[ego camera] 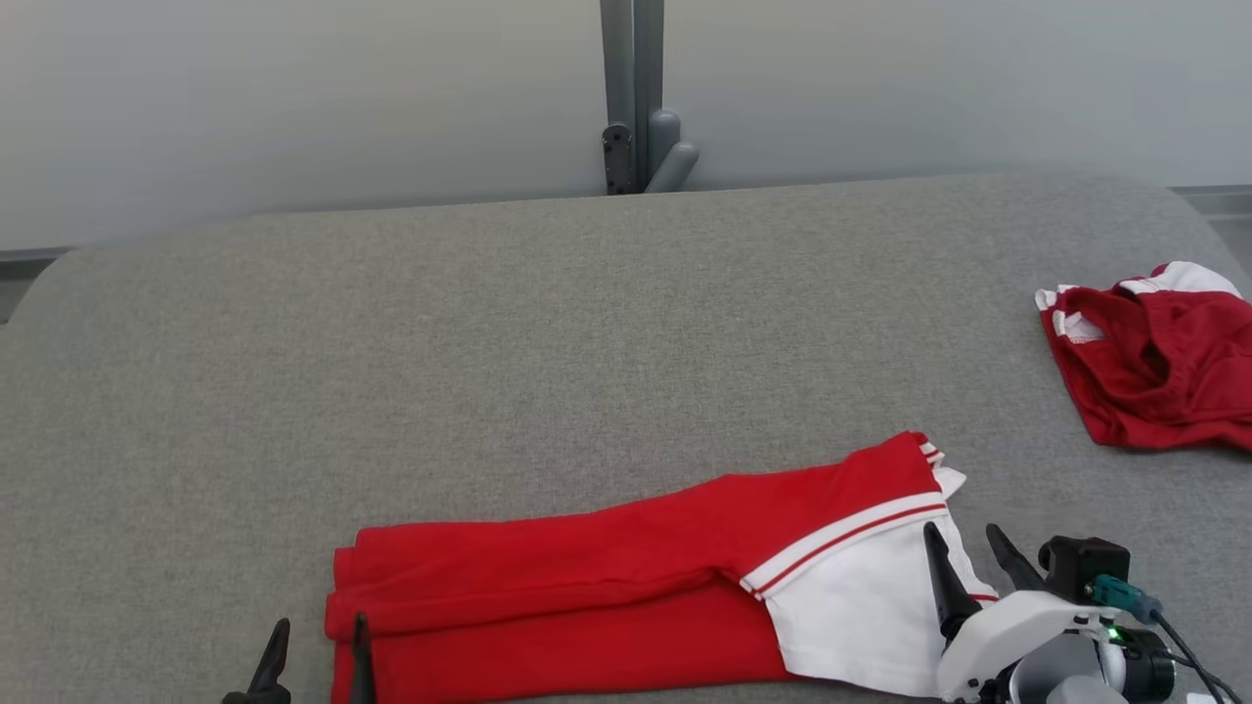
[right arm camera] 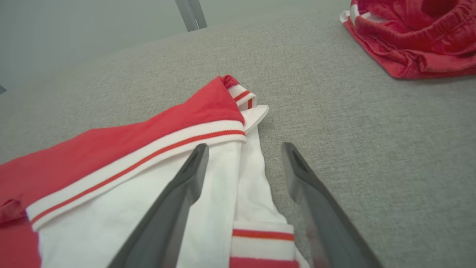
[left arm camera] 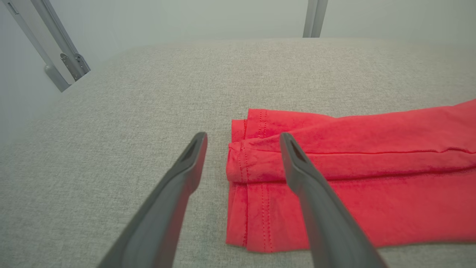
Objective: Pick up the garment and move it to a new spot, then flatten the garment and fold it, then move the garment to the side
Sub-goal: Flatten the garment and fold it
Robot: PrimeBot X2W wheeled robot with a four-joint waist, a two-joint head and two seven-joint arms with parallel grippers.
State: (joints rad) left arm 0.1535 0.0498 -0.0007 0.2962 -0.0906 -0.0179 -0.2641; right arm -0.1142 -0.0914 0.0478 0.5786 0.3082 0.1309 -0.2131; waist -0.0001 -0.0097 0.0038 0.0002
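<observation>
Found left gripper (left arm camera: 242, 137) fully spread, empty, astride red hem of folded garment (ego camera: 606, 548) | right gripper (right arm camera: 244, 147) likewise, astride white edge

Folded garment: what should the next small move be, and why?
The folded garment lies flat; the left gripper and right gripper stand open at its two ends, holding nothing. So probably lower both and close on those ends, to carry it aside.
</observation>
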